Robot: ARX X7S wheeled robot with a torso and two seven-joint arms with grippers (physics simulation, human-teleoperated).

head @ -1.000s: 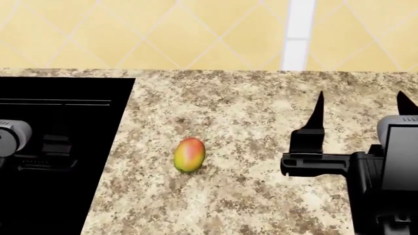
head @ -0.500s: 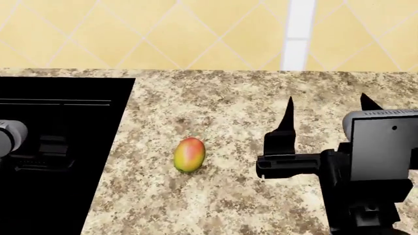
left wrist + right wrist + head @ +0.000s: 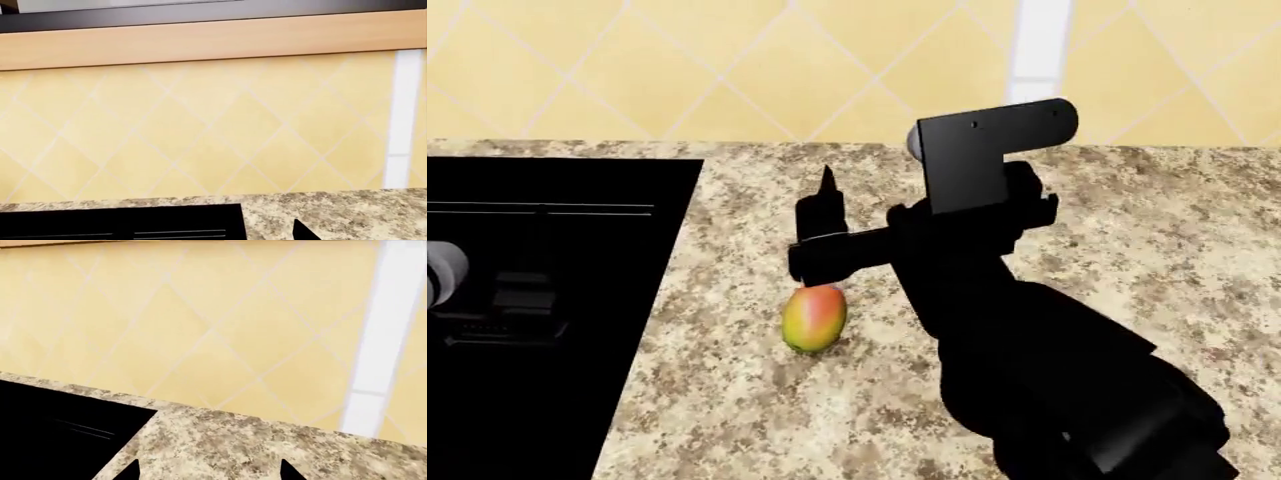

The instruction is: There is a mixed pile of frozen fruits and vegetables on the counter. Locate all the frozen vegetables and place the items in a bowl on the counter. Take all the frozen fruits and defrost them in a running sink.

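A single frozen fruit, a red-and-green mango [image 3: 813, 317], lies on the speckled counter [image 3: 747, 420]. My right gripper [image 3: 894, 192] hovers just behind and above it, and its arm covers the counter to the right. In the right wrist view the right gripper [image 3: 210, 473] is open, with two dark fingertips [image 3: 130, 471] set wide apart over bare counter. My left gripper [image 3: 518, 303] hangs over the black sink, holding nothing. In the left wrist view both of its fingertips [image 3: 303, 233] show at the bottom edge, the left one dark against the black. The vegetables and the bowl are out of view.
A black sink [image 3: 547, 220] fills the counter's left side, its edge close to the mango. A yellow tiled wall [image 3: 761, 60] with a white strip [image 3: 1034, 70] closes the back. A wooden ledge [image 3: 200, 42] runs above the tiles.
My right arm swung from the right side leftwards and back, and its gripper now hovers just behind the mango. The mango stayed put, and the left arm shifted slightly to the left.
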